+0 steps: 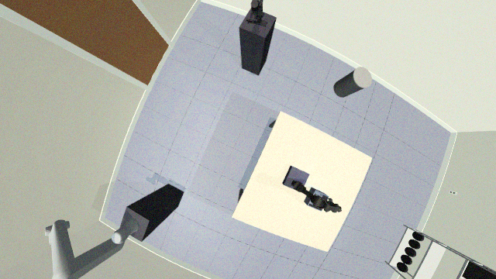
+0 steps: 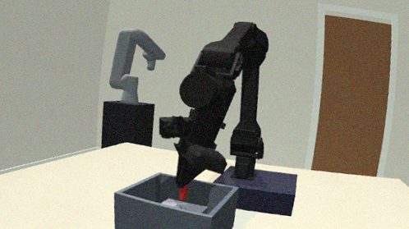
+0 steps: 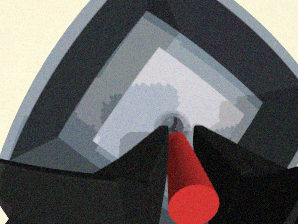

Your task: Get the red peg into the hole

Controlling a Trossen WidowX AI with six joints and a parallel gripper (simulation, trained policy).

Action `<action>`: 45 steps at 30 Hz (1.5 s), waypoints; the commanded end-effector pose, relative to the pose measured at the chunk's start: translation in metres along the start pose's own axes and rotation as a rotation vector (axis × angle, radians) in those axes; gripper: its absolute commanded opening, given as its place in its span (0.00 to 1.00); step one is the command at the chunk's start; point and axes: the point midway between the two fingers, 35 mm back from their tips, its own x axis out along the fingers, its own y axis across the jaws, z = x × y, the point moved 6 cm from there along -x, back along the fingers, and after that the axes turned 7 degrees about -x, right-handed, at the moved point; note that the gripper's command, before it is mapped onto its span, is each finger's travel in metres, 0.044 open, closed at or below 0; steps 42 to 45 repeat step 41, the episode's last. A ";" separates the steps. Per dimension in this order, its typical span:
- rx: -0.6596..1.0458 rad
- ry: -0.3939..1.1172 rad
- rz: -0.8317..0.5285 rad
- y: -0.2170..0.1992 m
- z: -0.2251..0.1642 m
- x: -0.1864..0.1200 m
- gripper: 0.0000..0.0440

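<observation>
Peg: We saw the red peg [image 2: 183,192] [image 3: 192,175] inside the mouth of the box [image 1: 308,201] [image 2: 165,226] [image 3: 65,90], near upright, its low end over the plate [image 2: 193,207] [image 3: 200,90].
Claw: We had the claw [image 2: 182,182] [image 3: 180,134] drawn in narrow on the peg, one finger either side.
Hole: In the wrist view we made out the dark hole [image 3: 174,120] just beyond the fingertips; perhaps the peg lined up with it, but the fingers hid too much for us to be sure, and we could not tell whether the peg touched the plate.
Weight: We judged the peg light, with little sag to expect.
Stiffness: We took it for stiff and not fragile, though it could have jammed if driven in at a slant.
Surface: Its side looked smooth and round, so we reckoned it could roll or slip in the pads.
Hold: We favoured the upper shaft, gripped squarely, with the low end left free for the hole.
Brands and labels: We found none on the peg or box.
Writing: We could read none anywhere, near or far.
</observation>
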 end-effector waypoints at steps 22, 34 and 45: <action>-0.098 0.135 0.142 0.028 0.048 0.031 1.00; -0.136 0.110 0.272 0.057 0.070 0.012 1.00; -0.137 0.109 0.274 0.057 0.070 0.012 1.00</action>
